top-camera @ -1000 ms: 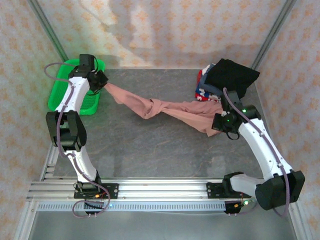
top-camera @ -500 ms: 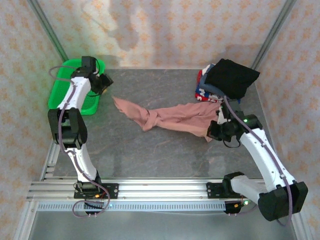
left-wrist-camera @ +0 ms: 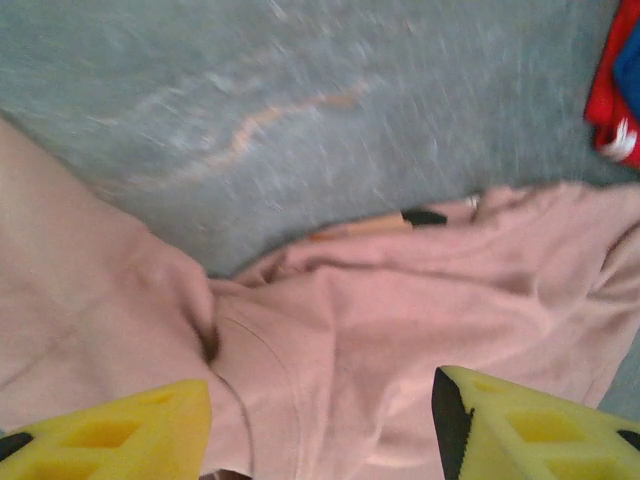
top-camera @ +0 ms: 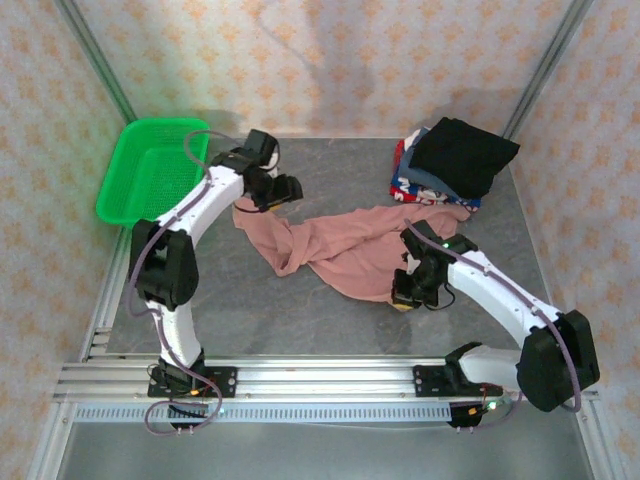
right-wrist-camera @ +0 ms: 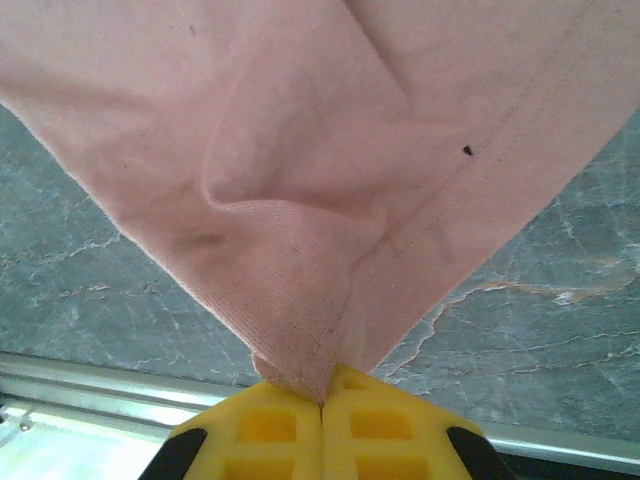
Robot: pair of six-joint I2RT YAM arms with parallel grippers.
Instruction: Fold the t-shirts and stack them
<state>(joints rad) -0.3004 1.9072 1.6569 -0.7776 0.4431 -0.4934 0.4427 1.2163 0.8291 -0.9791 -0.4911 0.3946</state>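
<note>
- dusty-pink t-shirt (top-camera: 340, 245) lies rumpled and twisted on the grey table (top-camera: 300, 315). it runs from upper left of centre to lower right in the overhead view, not yet spread or folded.
- right gripper (top-camera: 405, 290) sits at the shirt's lower-right end, jaws together and clamped on a corner of the cloth. in its wrist view the pink fabric (right-wrist-camera: 320, 150) fans out from the pinched tip between the yellow fingers (right-wrist-camera: 270, 430).
- my read: that hold is there to drag the corner toward the near edge and pull the twist out.
- left gripper (top-camera: 278, 190) hangs over the shirt's upper-left end. in its wrist view the jaws stand wide apart with nothing between them, only the shirt (left-wrist-camera: 400, 330) and a curved seam below.
- my read: it is placed to take a fresh hold so both ends can be stretched flat.
- black t-shirt (top-camera: 462, 152) tops a pile of red and navy printed shirts (top-camera: 408, 185) in the upper right. the pink shirt's edge is just beside the pile's foot, and this is likely where it ends up.
- green basket (top-camera: 115, 185) is at upper left, apart from the cloth.
</note>
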